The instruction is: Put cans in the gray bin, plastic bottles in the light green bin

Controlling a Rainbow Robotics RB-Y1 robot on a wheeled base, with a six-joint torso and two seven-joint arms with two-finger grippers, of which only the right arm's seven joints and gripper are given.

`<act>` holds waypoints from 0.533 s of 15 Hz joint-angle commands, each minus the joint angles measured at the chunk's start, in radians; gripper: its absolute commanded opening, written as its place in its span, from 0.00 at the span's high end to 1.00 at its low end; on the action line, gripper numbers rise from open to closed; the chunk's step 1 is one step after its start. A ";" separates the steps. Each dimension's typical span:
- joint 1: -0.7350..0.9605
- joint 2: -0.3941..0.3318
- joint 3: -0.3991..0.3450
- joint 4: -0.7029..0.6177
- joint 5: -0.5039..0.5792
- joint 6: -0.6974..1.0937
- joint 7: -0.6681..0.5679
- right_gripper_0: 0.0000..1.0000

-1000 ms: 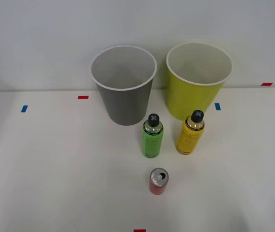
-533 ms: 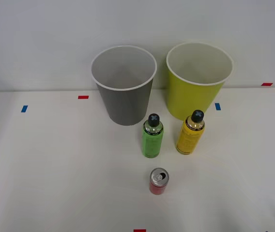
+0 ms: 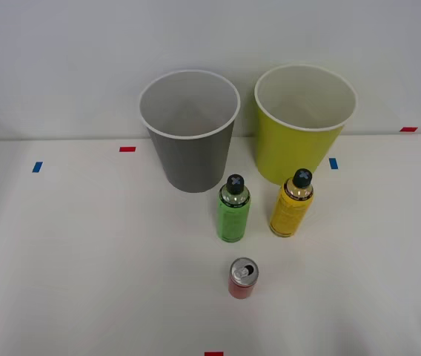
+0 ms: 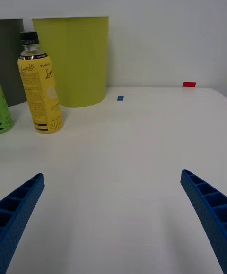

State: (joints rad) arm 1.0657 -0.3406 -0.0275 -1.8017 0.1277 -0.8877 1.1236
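The gray bin (image 3: 189, 130) and green bin (image 3: 304, 122) are stood side by side at the table's (image 3: 77, 252) far edge. The green bottle (image 3: 233, 209) and yellow bottle (image 3: 292, 203) are set upright before them, the red can (image 3: 242, 278) nearer. The gripper's (image 4: 113, 217) fingers (image 4: 205, 203) are spread wide, holding nothing. The gray bin's inside seems empty.

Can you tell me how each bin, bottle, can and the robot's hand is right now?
Gray round bin: upright, open top.
Lime-green round bin: upright, open top.
Green plastic bottle: standing, capped.
Yellow plastic bottle: standing, capped.
Red drink can: standing.
Right gripper: open, holding nothing.
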 commanded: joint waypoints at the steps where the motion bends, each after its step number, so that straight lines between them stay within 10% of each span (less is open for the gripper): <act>1: 0.000 0.012 -0.032 -0.001 0.047 -0.005 -0.051 0.00; 8: 0.002 0.071 -0.054 0.053 0.079 -0.005 -0.064 0.00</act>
State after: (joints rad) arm 1.0678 -0.2825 -0.0806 -1.7518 0.1962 -0.8930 1.0617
